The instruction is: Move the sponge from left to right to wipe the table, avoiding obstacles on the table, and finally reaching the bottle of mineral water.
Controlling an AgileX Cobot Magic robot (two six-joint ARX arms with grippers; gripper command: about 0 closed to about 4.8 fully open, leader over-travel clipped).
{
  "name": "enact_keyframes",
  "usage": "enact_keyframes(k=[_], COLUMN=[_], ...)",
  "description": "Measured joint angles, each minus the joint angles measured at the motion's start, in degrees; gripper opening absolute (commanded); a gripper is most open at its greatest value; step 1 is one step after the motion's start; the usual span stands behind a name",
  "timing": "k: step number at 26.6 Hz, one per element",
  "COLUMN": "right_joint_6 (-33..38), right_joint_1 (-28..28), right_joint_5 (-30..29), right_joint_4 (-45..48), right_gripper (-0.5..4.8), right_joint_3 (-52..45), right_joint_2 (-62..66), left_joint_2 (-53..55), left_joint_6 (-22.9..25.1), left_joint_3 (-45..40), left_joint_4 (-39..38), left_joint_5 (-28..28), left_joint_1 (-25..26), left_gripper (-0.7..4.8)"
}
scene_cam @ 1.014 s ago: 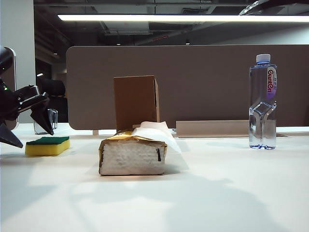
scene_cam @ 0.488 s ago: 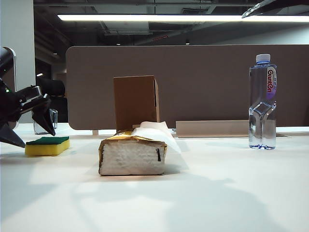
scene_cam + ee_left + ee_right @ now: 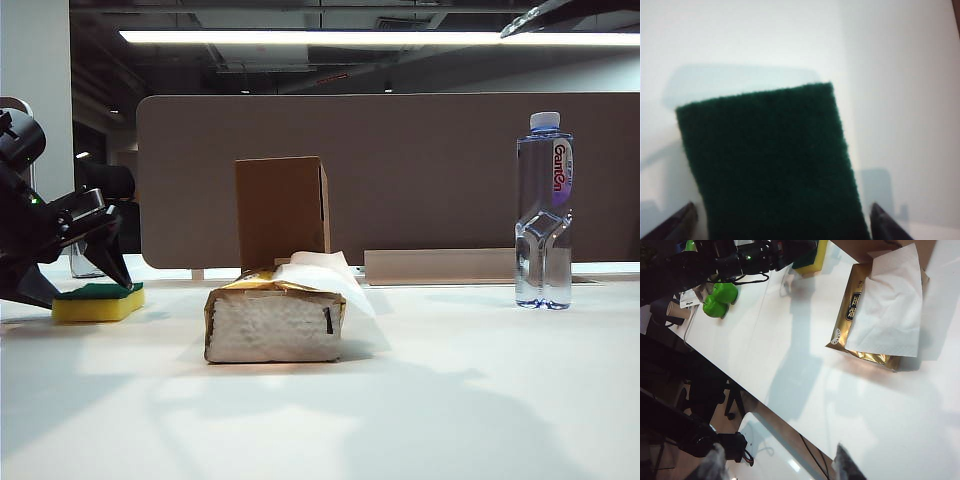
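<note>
Left gripper [image 3: 75, 285], jaws spread wide, straddling the sponge [image 3: 98, 301], which lies between its fingertips [image 3: 884, 226] on the table [image 3: 450, 390], green scouring face up and not clamped. Beyond the sponge, toward the right gripper's side: the tissue pack [image 3: 276, 320], one sheet protruding, with the brown cardboard box [image 3: 282, 210] upright just behind it. Farthest from the left gripper: the bottle of mineral water [image 3: 544, 210], upright. Right gripper [image 3: 777, 465], jaws apart and empty, raised well above the near table edge, the tissue pack far below it.
</note>
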Motion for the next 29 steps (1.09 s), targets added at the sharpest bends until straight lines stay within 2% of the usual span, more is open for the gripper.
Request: enact_keyframes(k=[2, 6, 9, 14, 16, 23, 29], right_joint_6=[0.02, 0.0, 0.0, 0.02, 0.02, 0.0, 0.02], right_joint_1=[0.0, 0.0, 0.0, 0.0, 0.0, 0.0, 0.0], right_joint_5=[0.02, 0.0, 0.02, 0.02, 0.0, 0.02, 0.02], right_joint_4=[-0.02, 0.0, -0.02, -0.02, -0.02, 0.0, 0.0], right_gripper=[2.83, 2.83, 2.83, 2.83, 2.83, 2.83, 2.83], right_joint_3=[0.0, 0.0, 0.0, 0.0, 0.0, 0.0, 0.0], right_joint_2=[0.0, 0.0, 0.0, 0.0, 0.0, 0.0, 0.0], left_joint_2=[0.09, 0.22, 0.44, 0.74, 0.74, 0.74, 0.74], left_joint_6=[0.07, 0.04, 0.13, -0.04, -0.02, 0.81, 1.22], left_joint_3=[0.0, 0.0, 0.04, 0.09, 0.09, 0.26, 0.26], left_joint_4=[0.2, 0.31, 0.57, 0.55, 0.55, 0.7, 0.72], left_joint_5=[-0.74, -1.05, -1.2, -1.07, -1.05, -1.31, -1.29], left_joint_1=[-0.02, 0.04, 0.0, 0.0, 0.0, 0.2, 0.17], left_gripper=[3.94, 3.85, 3.03, 2.93, 2.05, -0.06, -0.06])
